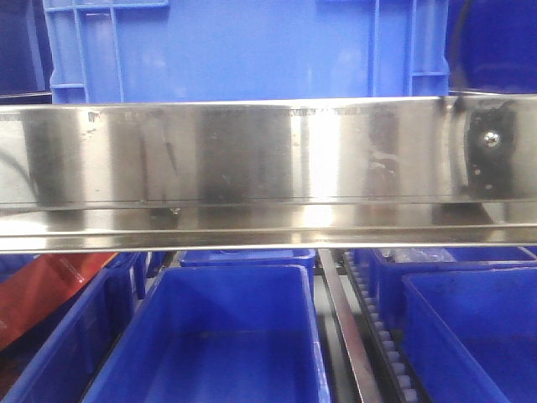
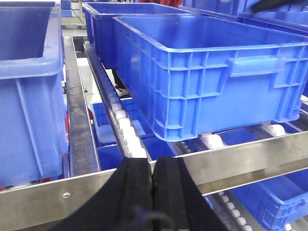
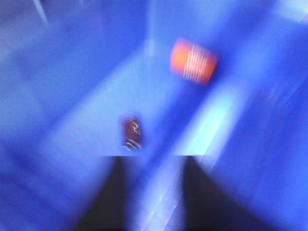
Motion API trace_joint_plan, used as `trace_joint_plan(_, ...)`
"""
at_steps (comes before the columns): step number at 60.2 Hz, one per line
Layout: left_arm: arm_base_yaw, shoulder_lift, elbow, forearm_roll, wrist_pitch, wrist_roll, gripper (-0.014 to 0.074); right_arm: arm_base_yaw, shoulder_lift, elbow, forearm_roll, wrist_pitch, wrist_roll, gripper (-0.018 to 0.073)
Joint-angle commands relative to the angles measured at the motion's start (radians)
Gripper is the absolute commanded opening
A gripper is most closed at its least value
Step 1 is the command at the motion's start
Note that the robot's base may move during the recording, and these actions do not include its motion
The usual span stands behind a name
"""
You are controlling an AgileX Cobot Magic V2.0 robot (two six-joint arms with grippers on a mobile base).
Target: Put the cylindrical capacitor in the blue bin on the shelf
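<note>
Left pincer point(image 2: 153, 192) pressed together, by shelf point(image 2: 250, 159) | right pincer point(image 3: 150, 192) apart, capacitor point(image 3: 131, 132) lying in bin point(image 3: 86, 120), blurred

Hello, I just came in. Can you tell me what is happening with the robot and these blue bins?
A two-arm robot works at a steel shelf loaded with blue bins. The right gripper has its jaws open above the floor of a blue bin, where a small dark cylindrical capacitor lies just beyond the jaws, near an orange object; this view is blurred. The left gripper is shut and empty, hanging by the shelf's front rail.
</note>
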Motion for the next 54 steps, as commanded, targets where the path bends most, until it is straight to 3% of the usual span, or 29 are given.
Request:
trace_joint_plan(1, -0.002, -0.005, -0.002, 0.009, -0.013, -0.007, -0.0111, -0.006, -0.083, 0.011, -0.003, -0.021, 0.002, -0.0169)
trace_joint_plan(16, -0.002, -0.005, -0.002, 0.042, -0.013, -0.007, -0.0111, -0.006, -0.325, 0.266, -0.054, -0.155, 0.002, -0.0162)
trace_joint_plan(44, -0.002, -0.005, -0.002, 0.044, -0.013, -0.007, -0.0111, -0.006, -0.916, 1.117, -0.058, -0.612, 0.002, -0.0162)
trace_joint_plan(54, -0.002, -0.005, 0.020, 0.044, -0.026, -0.007, -0.0111, -0.006, -1.099, 1.352, -0.060, -0.689, 0.002, -0.0162)
